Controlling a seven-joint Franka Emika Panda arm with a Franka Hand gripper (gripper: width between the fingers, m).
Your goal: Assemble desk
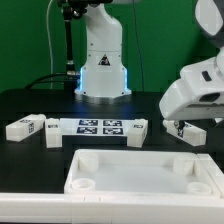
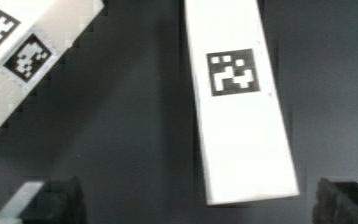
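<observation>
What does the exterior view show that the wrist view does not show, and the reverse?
Exterior view only: the tabletop, the marker board, the robot base and the leg at the exterior view's left. Wrist view only: the tag seen close, with the open gripper fingers on either side, not touching. Both: the tagged leg, lying on the dark table.

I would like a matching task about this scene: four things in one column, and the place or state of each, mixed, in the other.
1 tabletop
2 marker board
3 gripper
4 leftmost leg

A open, above a leg
B far at the exterior view's left
C nearest the exterior camera
D between two legs

Pairs: 1-C, 2-D, 3-A, 4-B
</observation>
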